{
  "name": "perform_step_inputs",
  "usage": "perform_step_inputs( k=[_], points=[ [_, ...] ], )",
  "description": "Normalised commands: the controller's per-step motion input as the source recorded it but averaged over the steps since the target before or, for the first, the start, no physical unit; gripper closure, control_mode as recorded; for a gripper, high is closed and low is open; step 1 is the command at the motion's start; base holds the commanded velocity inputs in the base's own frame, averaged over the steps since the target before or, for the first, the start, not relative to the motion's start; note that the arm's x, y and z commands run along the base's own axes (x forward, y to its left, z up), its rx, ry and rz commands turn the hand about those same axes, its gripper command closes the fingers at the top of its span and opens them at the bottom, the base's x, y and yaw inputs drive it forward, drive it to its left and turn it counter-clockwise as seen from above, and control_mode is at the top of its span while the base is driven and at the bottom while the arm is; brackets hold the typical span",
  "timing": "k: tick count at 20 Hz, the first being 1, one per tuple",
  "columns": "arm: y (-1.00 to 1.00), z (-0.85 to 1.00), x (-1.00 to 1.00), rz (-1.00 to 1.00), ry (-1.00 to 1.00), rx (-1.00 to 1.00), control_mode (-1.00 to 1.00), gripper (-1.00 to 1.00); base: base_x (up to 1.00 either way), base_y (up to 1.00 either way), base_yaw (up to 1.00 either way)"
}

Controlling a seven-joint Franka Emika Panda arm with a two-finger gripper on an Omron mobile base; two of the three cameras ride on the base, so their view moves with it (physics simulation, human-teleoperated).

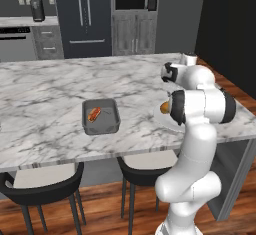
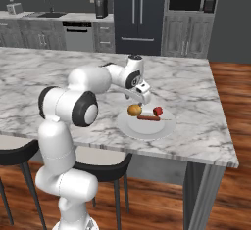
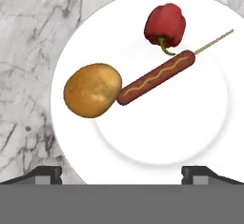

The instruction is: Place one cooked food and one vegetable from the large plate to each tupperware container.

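The large plate (image 3: 200, 137), round and white, lies on the marble island near its right end (image 2: 147, 128). On it are a golden-brown potato (image 3: 92, 90), a sausage on a stick with a mustard line (image 3: 156, 77) and a red bell pepper (image 3: 165, 25). My gripper (image 3: 121, 174) hangs open just above the plate (image 2: 143, 98), close to the potato (image 2: 135, 110), with nothing between its fingertips (image 3: 45, 174). One dark grey tupperware container (image 1: 100, 116) sits further left on the counter, with a sausage-like food (image 1: 93, 114) in it.
The plate sits close to the island's right and front edges (image 2: 215, 155). Dark stools (image 1: 45, 181) stand under the front edge. My own arm (image 1: 200, 106) hides most of the plate in the left base view. Bare marble (image 1: 45, 94) spreads to the left.
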Motion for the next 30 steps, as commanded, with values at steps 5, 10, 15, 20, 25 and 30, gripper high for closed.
perform_step_inputs(
  k=[5, 10, 15, 20, 25, 30],
  points=[
    [-0.02, -0.09, -0.01, -0.04, -0.22, 0.00, -1.00, -1.00, 0.00, 0.00, 0.00],
    [0.08, -0.33, 0.29, -0.01, -0.11, 0.00, -1.00, -1.00, 0.00, 0.00, 0.00],
    [0.02, -0.16, 0.51, 0.00, 0.04, 0.00, -1.00, -1.00, 0.00, 0.00, 0.00],
    [0.05, -0.16, 0.47, 0.00, 0.26, 0.00, -1.00, -1.00, 0.00, 0.00, 0.00],
    [0.01, -0.18, 0.55, 0.00, 0.17, 0.00, -1.00, -1.00, 0.00, 0.00, 0.00],
    [0.00, -0.19, 0.31, 0.00, 0.12, 0.00, -1.00, -1.00, 0.00, 0.00, 0.00]
  ],
)
